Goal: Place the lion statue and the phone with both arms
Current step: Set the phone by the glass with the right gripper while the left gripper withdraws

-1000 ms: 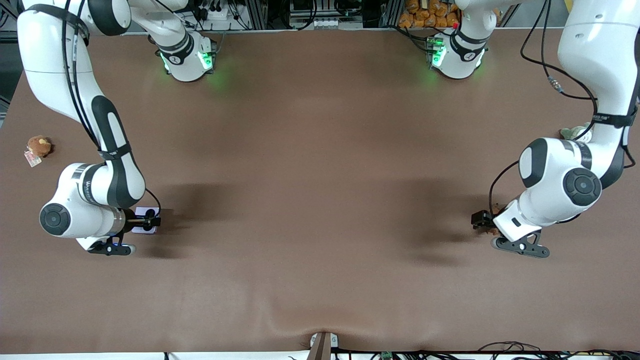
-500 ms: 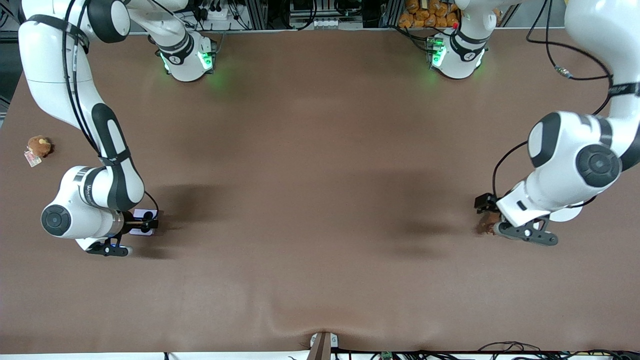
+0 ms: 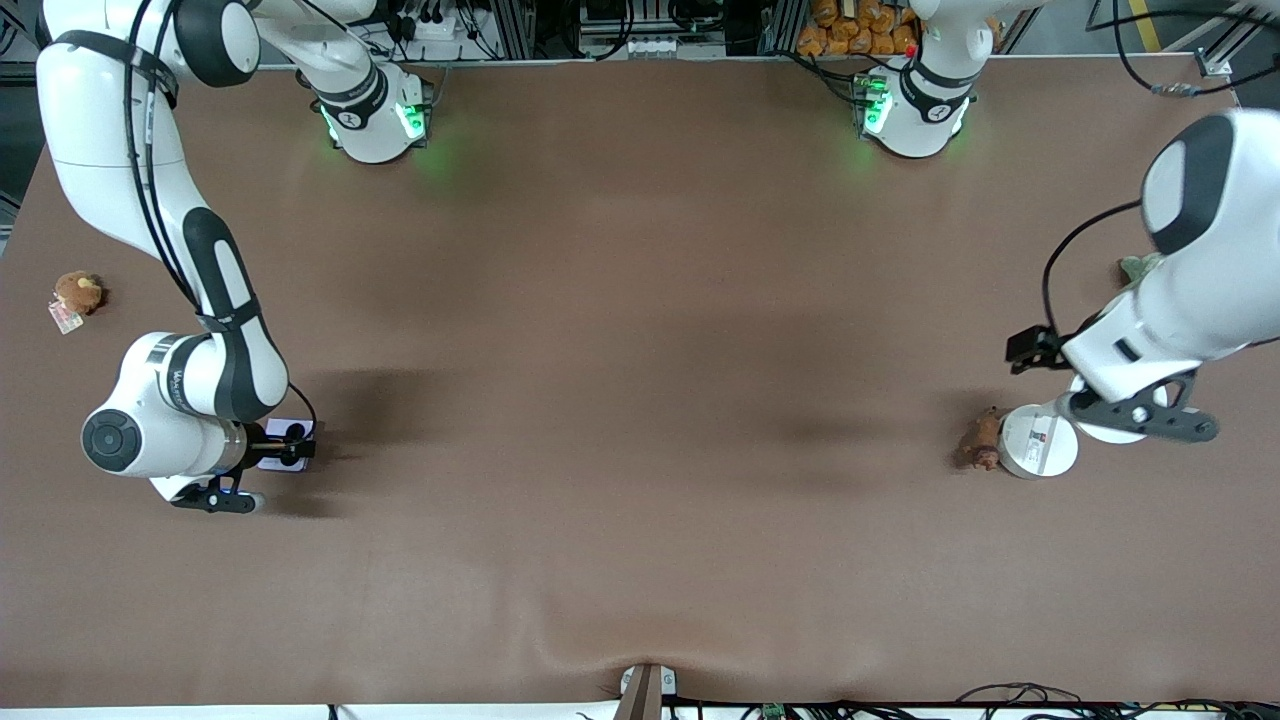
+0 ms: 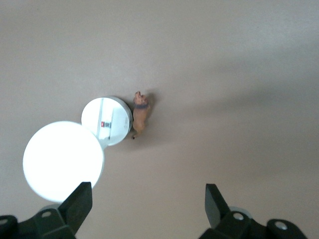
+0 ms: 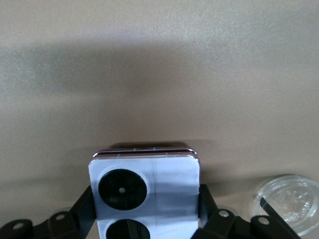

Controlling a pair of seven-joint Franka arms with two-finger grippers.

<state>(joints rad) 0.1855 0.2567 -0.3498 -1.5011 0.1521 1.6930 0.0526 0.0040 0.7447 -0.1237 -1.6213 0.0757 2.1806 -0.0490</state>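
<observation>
While the right claw [image 5: 144, 219], low at the right arm's end of the counter [image 3: 640, 400], clamps the phone [image 5: 145, 191] by its slick, rigid edges, the left claw [image 4: 148, 201] hangs spread above the lion statue [image 3: 982, 440]; light, tip-prone, best pinched across its body.

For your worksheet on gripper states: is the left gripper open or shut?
Open. In the left wrist view the left gripper has its fingers spread wide with nothing between them, above the lion statue on the table.

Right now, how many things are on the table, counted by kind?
Soft toys: 2, a brown soft toy and a grey-green soft toy
White two-disc object: 1
Lion statue: 1
Phone: 1
Clear round dish: 1
Total: 6
</observation>
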